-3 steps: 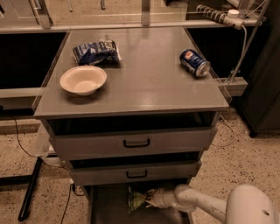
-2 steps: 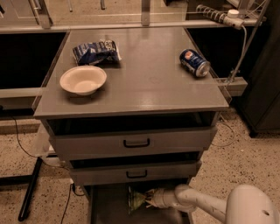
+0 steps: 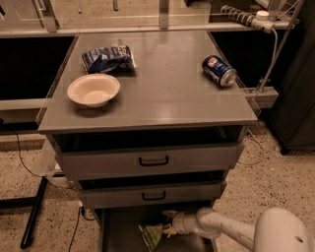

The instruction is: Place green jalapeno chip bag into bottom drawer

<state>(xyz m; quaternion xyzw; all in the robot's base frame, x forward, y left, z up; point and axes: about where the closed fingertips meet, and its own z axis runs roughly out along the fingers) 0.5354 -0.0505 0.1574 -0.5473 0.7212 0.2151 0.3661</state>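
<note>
A grey tabletop is filling the upper half of the view, sitting over a stack of three grey drawers. A pale bowl is standing near its left edge, with a blue-and-white snack bag lying just behind it. A blue can is lying on its side close to the right edge, well apart from both. A speckled floor is spreading out on either side of the cabinet, and a white power strip is resting on a ledge behind the right rear corner.

The top drawer and the middle drawer are each showing a black handle and a dark gap above the front. Below them the bottom drawer is standing pulled out, its flat floor lying bare to the left of the bag. A black bar is slanting across the floor on the left.

The white arm is reaching in from the lower right, low under the middle drawer. The gripper is hanging inside the bottom drawer, meeting the right edge of the green jalapeno chip bag, which is lying crumpled near the drawer's middle. The jaws are standing apart, not clamped on the bag
</note>
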